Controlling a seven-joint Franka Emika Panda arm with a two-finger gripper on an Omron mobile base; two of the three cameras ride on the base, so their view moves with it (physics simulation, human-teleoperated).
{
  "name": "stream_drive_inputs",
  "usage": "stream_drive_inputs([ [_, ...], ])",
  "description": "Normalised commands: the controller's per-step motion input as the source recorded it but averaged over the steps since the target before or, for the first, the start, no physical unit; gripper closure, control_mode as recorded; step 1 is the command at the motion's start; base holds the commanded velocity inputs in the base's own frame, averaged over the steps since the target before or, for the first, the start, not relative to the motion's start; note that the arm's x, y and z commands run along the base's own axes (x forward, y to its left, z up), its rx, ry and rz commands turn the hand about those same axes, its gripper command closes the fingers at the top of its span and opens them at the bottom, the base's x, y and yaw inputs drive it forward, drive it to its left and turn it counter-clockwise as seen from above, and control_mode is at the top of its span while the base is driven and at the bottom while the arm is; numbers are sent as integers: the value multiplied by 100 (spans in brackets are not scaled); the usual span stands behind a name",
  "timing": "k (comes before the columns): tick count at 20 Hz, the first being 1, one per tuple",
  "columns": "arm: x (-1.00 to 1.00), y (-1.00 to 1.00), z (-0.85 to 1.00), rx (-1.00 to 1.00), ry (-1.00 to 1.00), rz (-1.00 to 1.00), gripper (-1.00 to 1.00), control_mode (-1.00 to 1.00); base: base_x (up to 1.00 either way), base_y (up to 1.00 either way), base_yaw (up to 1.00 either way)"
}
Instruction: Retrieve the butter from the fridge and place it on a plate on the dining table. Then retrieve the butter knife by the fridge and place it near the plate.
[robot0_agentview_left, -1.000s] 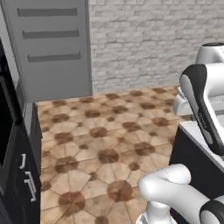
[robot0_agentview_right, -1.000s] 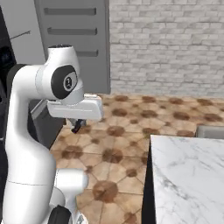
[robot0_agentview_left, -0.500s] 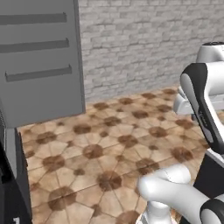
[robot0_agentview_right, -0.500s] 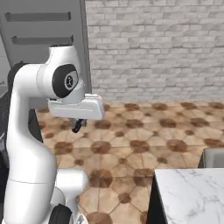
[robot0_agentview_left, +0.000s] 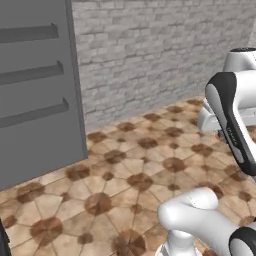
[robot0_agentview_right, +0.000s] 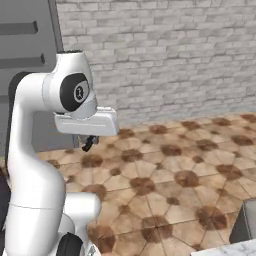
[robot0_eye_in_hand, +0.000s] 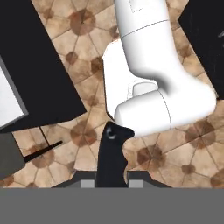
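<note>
Butter knife (robot0_eye_in_hand: 111, 153) rides upright in the gripper (robot0_eye_in_hand: 112, 178), its black handle pinched between jaws closed narrow on it; in the right base view it is a small dark stub under the hand. What has changed is the outlook, not the things. Both base views have swung over the last second, so the base is turning. The dining table (robot0_agentview_right: 235, 248) has slid from a broad marble slab to a mere corner at the lower right edge, with a grey stool (robot0_agentview_right: 247, 223) just beside it. The knife hangs well apart from that corner (over tiled floor), so the carry is likely under way and delivery still ahead.
</note>
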Motion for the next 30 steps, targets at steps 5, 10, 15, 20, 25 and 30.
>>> stream_drive_inputs([
  [5,0,0,0,0,0,0,100,100,100,13,-47],
  [10,0,0,0,0,0,0,100,100,69,-33,-54],
  [15,0,0,0,0,0,0,100,100,72,-57,-52],
  [20,0,0,0,0,0,0,100,100,100,13,-45],
  [25,0,0,0,0,0,0,100,100,100,42,-44],
  [30,0,0,0,0,0,0,100,100,100,16,-50],
])
